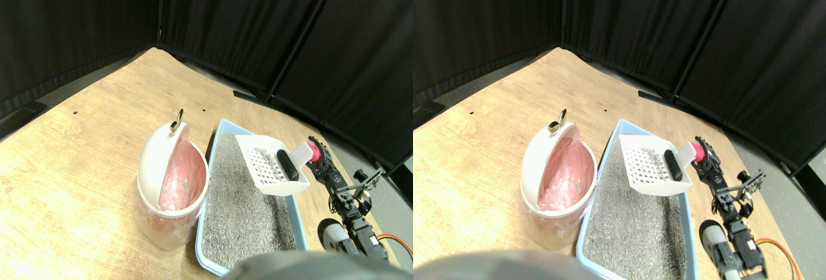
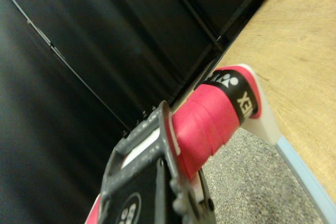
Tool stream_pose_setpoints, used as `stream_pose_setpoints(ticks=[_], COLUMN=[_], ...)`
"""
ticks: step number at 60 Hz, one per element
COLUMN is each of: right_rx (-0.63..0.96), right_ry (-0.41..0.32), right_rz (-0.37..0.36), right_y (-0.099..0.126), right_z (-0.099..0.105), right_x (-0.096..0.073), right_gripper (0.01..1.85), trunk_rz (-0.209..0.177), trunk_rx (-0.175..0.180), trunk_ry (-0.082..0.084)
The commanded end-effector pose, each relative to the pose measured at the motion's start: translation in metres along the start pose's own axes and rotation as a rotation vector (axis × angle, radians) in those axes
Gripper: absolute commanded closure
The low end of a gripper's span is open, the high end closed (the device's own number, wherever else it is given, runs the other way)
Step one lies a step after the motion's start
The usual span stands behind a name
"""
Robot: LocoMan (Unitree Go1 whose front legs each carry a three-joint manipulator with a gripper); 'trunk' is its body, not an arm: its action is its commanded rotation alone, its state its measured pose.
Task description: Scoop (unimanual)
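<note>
While we watch, the hand grips the scoop by its pink handle, above the litter tray, dark lump aboard; any tilt short of the bin could drop it.

One scoop, one litter tray, one bin, one dark lump.

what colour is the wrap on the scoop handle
Pink, with a black band; the handle wrap shows best in the wrist view.
</note>
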Motion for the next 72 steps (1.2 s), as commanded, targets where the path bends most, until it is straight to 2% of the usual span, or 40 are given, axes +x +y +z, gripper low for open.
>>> stream_pose_setpoints(ticks=[1,7,11,24,32,35,40,48,58,66,68,72], right_rx=[-0.015,-0.092,-0.132,-0.238,-0.282,-0.309,-0.329,-0.374,-0.425,-0.486,-0.529,-0.550], right_ry=[-0.043,-0.003,0.010,0.052,0.081,0.096,0.120,0.173,0.199,0.221,0.213,0.220], right_rz=[0.022,0.043,0.081,0.129,0.124,0.158,0.143,0.169,0.181,0.225,0.261,0.240], right_y=[0.004,0.015,0.020,0.041,0.053,0.058,0.064,0.074,0.082,0.086,0.087,0.089], right_z=[0.010,0.014,0.015,0.016,0.010,0.006,0.002,-0.006,-0.011,-0.014,-0.014,-0.012], right_x=[0.001,0.007,0.012,0.022,0.027,0.030,0.033,0.040,0.047,0.050,0.051,0.050], right_gripper=[1.80,1.80,1.80,1.80,1.80,1.80,1.80,1.80,1.80,1.80,1.80,1.80], trunk_rz=[0.030,0.048,0.058,0.103,0.125,0.135,0.149,0.164,0.179,0.182,0.181,0.180], trunk_rx=[0.000,-0.012,-0.021,-0.050,-0.068,-0.077,-0.086,-0.097,-0.108,-0.111,-0.111,-0.111], trunk_ry=[-0.007,-0.007,-0.006,-0.006,-0.006,-0.007,-0.005,-0.007,-0.006,-0.005,-0.006,-0.007])
